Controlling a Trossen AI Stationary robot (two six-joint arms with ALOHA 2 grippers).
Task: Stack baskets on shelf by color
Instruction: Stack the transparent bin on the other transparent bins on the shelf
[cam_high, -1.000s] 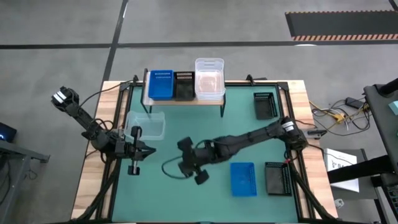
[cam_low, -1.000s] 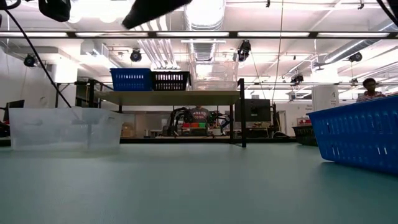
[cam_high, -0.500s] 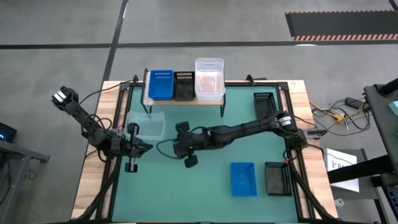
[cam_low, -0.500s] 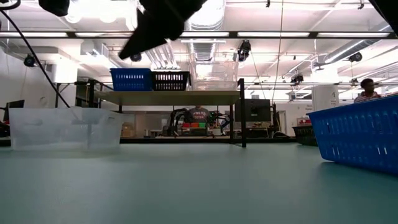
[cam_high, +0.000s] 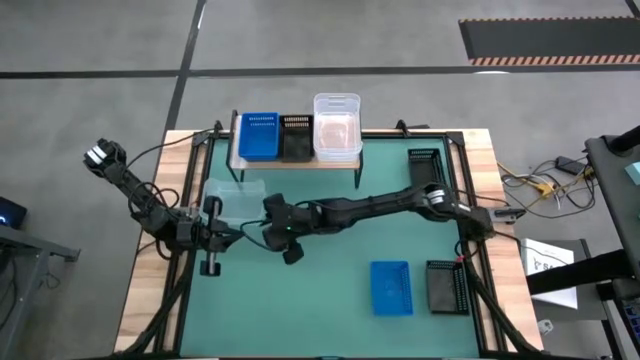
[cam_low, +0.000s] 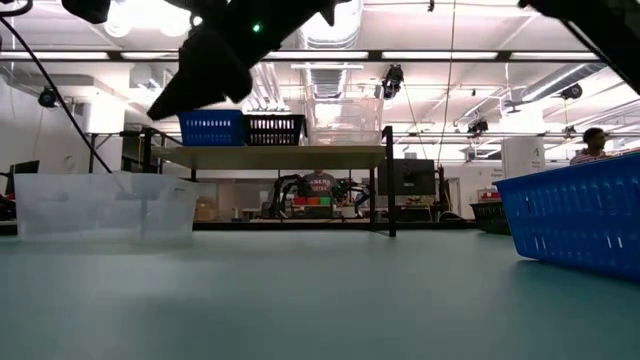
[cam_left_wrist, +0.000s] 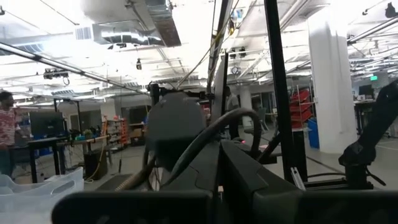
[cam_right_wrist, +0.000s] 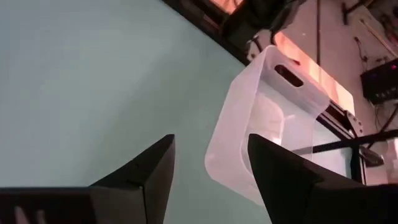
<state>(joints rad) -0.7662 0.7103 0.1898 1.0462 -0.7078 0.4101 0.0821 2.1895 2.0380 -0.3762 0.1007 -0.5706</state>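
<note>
A clear basket (cam_high: 235, 200) stands upright on the green mat at the table's left, its bottom on the mat; it also shows in the low view (cam_low: 105, 208). My right gripper (cam_high: 268, 222) hovers open just to its right and above the mat, and its wrist view shows the basket (cam_right_wrist: 273, 124) ahead of the spread fingers. My left gripper (cam_high: 230, 236) waits shut near the basket's near side. On the shelf (cam_high: 295, 160) a blue basket (cam_high: 258, 136), a black basket (cam_high: 296, 137) and a clear basket (cam_high: 337, 130) sit side by side.
On the mat lie a blue basket (cam_high: 391, 287) and a black basket (cam_high: 447, 287) at the near right, and another black basket (cam_high: 427, 168) at the far right. My right arm reaches across the table's middle. Open mat lies in the near left.
My right gripper has swung from the table's middle toward the left and far edges, closing in on the clear basket on the mat. In the low view it has slid leftward across the top. The baskets have stayed where they were.
</note>
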